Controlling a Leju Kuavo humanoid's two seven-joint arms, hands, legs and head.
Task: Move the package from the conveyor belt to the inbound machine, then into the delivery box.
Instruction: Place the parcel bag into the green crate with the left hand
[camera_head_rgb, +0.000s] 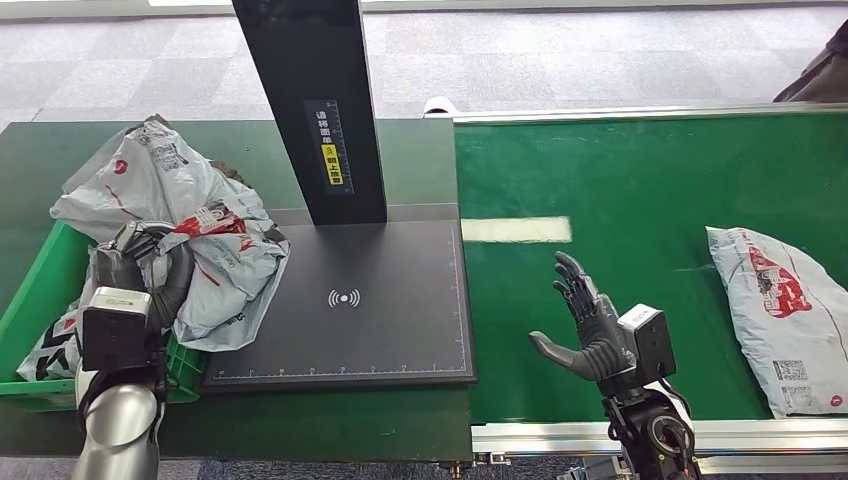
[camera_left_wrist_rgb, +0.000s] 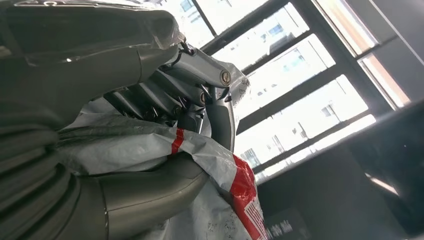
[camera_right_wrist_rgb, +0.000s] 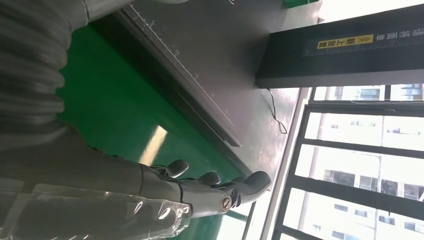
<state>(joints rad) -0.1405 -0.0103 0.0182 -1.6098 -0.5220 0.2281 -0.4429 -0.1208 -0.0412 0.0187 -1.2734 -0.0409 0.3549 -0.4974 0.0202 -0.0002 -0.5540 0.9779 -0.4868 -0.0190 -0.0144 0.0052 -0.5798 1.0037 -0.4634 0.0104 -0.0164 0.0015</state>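
conveyor belt (camera_head_rgb: 620, 180): green, runs along the right side of the scene; silver rail on its near edge.
worktop (camera_head_rgb: 60, 160): dark green, left of the belt, carries the machine and the box.
inbound machine (camera_head_rgb: 350, 300): black flat scan pad with a dark upright post, between the belt and the box.
delivery box (camera_head_rgb: 30, 300): green crate at far left, with grey mailers in it; the held one spills over its rim toward the pad.
package on belt (camera_head_rgb: 785, 310): grey poly mailer with red print, lying flat at the belt's far right, long axis running roughly away from the robot.
held package (camera_head_rgb: 205, 265): grey-and-red mailer over the box's right rim, one edge draping onto the pad's left side.
key relation: package on belt lies to the right of the right robot hand, well apart, bare belt between them; the right arm is much the nearer, the left is across the pad at the box.
left robot hand (camera_head_rgb: 150, 265): fingers and thumb curled round a fold of the held package; left wrist view shows the red-striped film clamped between thumb and fingers (camera_left_wrist_rgb: 165, 95).
right robot hand (camera_head_rgb: 585, 325): spread, fingers apart, thumb out toward the pad, holds nothing, hovers over the belt touching nothing.
step, my guess: held package about to drop in the box; next pickup likely goes to the right arm.
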